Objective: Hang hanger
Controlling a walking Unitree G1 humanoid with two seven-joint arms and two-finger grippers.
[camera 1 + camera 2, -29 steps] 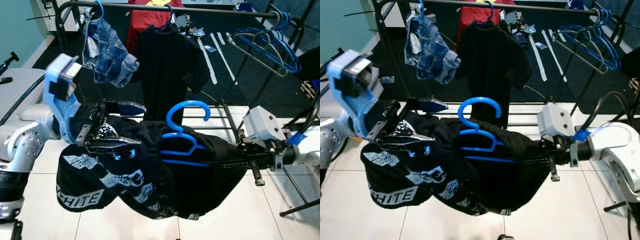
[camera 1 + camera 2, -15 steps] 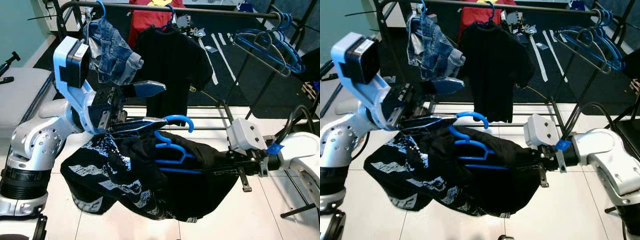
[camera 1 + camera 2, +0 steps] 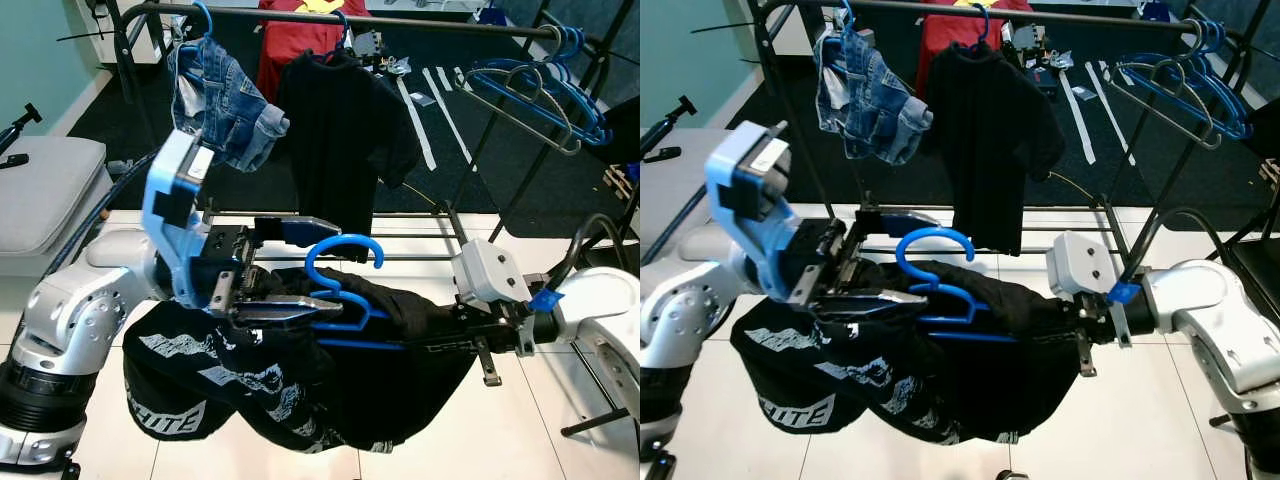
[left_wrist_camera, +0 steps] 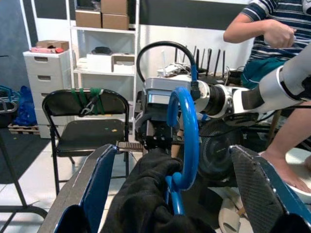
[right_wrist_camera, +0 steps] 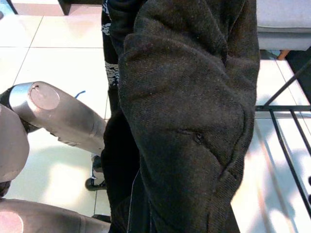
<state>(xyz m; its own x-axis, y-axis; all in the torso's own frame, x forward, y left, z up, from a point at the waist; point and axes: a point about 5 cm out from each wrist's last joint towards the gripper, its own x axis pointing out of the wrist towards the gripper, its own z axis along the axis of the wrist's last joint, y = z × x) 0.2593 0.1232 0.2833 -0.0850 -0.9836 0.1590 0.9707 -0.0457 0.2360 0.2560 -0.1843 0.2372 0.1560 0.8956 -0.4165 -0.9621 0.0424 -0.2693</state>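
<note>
Progress: blue hanger (image 3: 340,290) threaded into the black printed shirt (image 3: 300,385), held up by the right arm alone, hook up and well below the rack rail (image 3: 330,15); not yet hung.
Remaining, by judgement: lift to the rail, hook over a free stretch beside the black T-shirt (image 3: 345,130), let go.
Left gripper (image 3: 285,270): just left of the hanger hook, below the rail; fingers (image 4: 99,187) spread wide either side of hook and bunched cloth, clamped on nothing.
Right gripper (image 3: 455,335): at the shirt's right end, below the rail; fingers buried in fabric, holding the shirt.
Count on the rail: one denim garment (image 3: 220,100), one black T-shirt, one red garment (image 3: 285,40) behind, a cluster of spare blue hangers (image 3: 545,85) at the right end, number unclear.
Count in hand: one hanger, one shirt.
Bystander: one seated person (image 4: 269,53) in striped top, seen from the left wrist.
</note>
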